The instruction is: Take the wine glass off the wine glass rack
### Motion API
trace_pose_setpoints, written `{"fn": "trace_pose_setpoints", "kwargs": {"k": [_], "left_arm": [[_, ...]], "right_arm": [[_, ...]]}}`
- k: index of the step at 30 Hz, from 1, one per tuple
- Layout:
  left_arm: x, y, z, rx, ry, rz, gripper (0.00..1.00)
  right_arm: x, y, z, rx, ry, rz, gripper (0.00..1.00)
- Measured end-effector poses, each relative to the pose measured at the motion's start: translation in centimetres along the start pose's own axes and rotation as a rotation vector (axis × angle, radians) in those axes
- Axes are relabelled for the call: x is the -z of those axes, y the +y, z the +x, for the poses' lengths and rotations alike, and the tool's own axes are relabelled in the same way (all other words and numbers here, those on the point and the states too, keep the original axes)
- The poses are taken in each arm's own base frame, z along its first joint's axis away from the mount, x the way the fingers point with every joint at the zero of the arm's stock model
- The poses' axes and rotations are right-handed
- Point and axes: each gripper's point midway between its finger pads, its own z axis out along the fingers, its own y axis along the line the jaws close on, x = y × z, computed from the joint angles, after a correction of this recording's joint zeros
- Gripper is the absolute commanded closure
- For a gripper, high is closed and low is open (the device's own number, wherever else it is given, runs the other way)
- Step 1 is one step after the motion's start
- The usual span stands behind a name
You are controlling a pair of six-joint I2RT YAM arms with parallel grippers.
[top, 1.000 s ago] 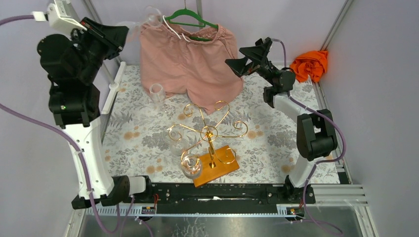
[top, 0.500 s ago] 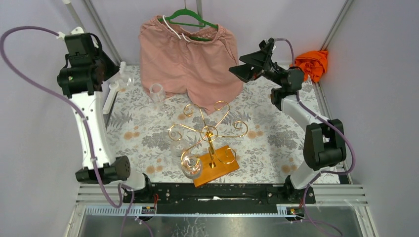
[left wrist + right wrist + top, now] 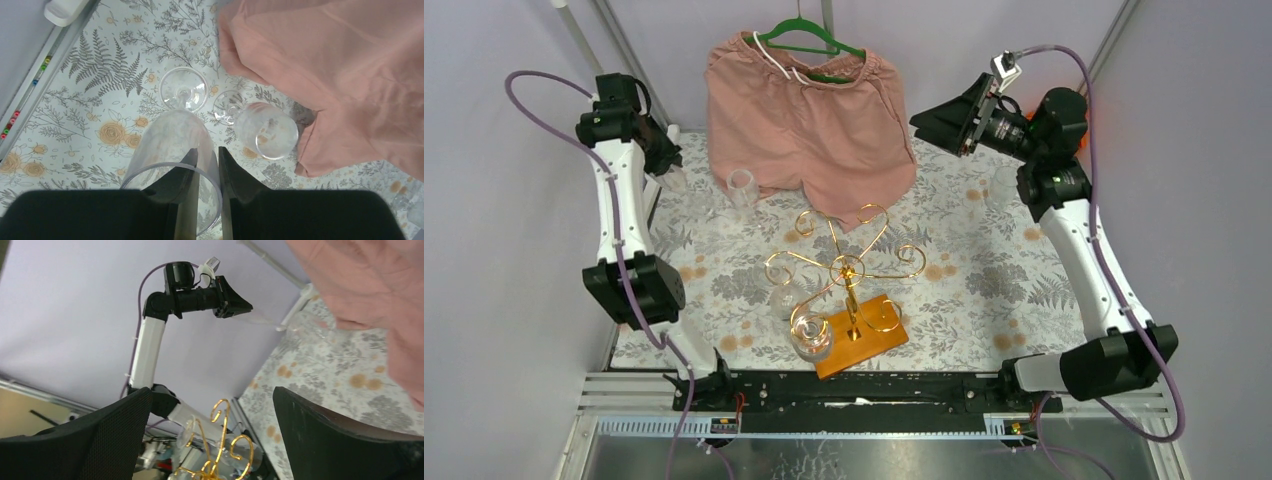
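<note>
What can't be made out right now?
Left wrist: near rim of the wine glass in the left gripper, behind the gripper body.
Top: that grip, hidden by the wrist; glasses on the wine glass rack, too clear to count.
Right wrist: rack base, cut off at bottom edge.

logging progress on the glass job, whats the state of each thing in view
left gripper: shut on wine glass rim
right gripper: open, empty
wine glass: held, off the rack
second glass: upright by shorts
hung glass: hanging on rack
wine glass rack: upright
shorts: hanging on hanger
</note>
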Motion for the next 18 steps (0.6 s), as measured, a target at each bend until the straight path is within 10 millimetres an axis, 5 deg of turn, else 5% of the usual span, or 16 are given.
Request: {"fn": "trace_pose_setpoints", "kwargs": {"k": [4, 11, 18], "left_arm": [[-3.0, 0.6, 0.7, -0.015, 0.058, -0.052, 1.0], [-9.5, 1.4, 2.3, -0.076, 0.155, -0.167, 1.0], [-11.6, 0.4, 1.2, -0.085, 0.144, -0.158, 1.0]], "right_arm": [[0.9, -0.4, 0.1, 0.066, -0.017, 0.074, 0.0], [1.5, -4.1, 0.4, 0.091, -0.036, 0.221, 0.0], [1.8, -6.0, 0.7, 0.104, -0.039, 0.274, 0.0]]}}
